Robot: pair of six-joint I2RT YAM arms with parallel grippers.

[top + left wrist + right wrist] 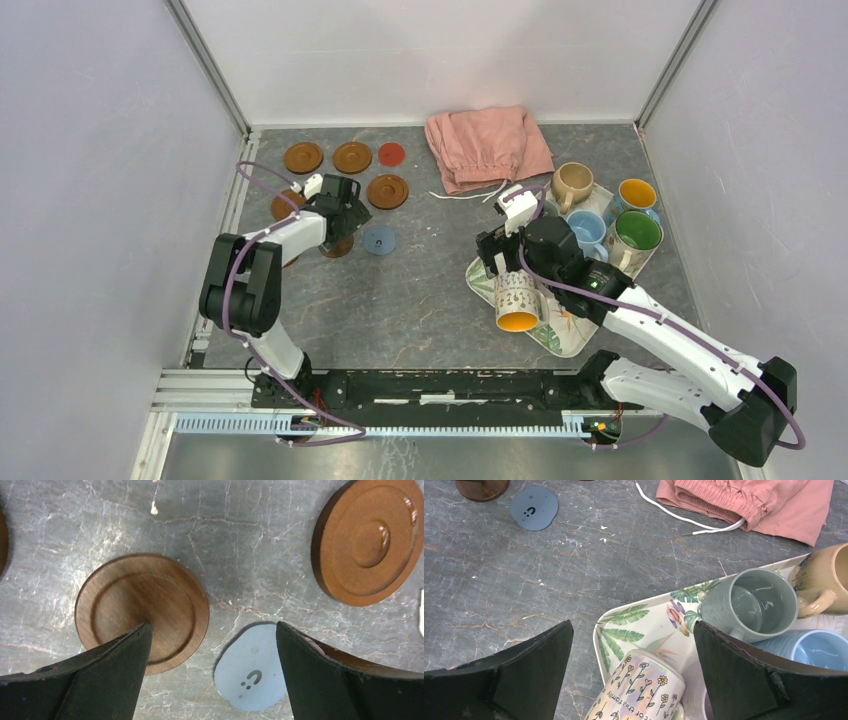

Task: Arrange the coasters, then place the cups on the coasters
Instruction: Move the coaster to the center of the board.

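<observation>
Several brown coasters lie at the back left, among them one at the rear [303, 157] and one further right [387, 191], with a red coaster [391, 154] and a blue coaster [379, 239]. My left gripper [345, 215] hangs open over a brown coaster [142, 612], with the blue coaster [252, 672] between its fingers. Cups stand on the leaf-patterned tray [560, 335]: beige [571, 185], light blue [587, 228], green-inside [635, 232], orange-inside [636, 195]. A flowered cup [639, 690] lies on its side. My right gripper [633, 625] is open above it, holding nothing.
A pink cloth [488, 145] with a white drawstring lies at the back middle. White walls close the table on three sides. A grey-green cup [754, 605] stands by the right gripper's right finger. Bare grey tabletop lies between coasters and tray.
</observation>
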